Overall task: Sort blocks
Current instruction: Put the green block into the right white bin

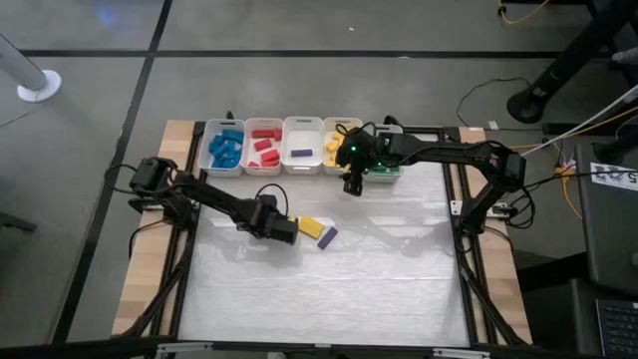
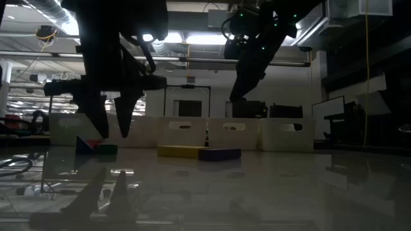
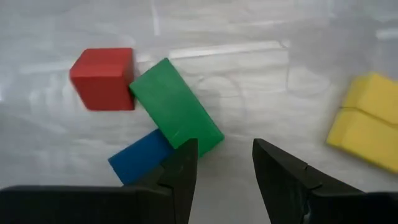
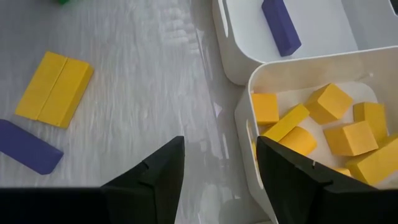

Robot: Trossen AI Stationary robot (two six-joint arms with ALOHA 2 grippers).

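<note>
Left gripper (image 3: 224,168): fingers apart, empty, above a matte red cube (image 3: 102,78), green bar (image 3: 177,109) and blue bar (image 3: 140,158) that touch on the glossy table (image 1: 399,269). Right gripper (image 4: 217,168): fingers apart, empty, at the rim of a smooth white bin (image 4: 249,124) of yellow blocks (image 4: 339,134). Yellow bars (image 1: 310,226) and purple bar (image 1: 326,237) lie mid-table.

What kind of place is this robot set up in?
Probably a lab or workshop: overhead strip lights and exposed ducting beyond the table, cables trailing over a bare floor, and a framed bench holding white sorting bins.
</note>
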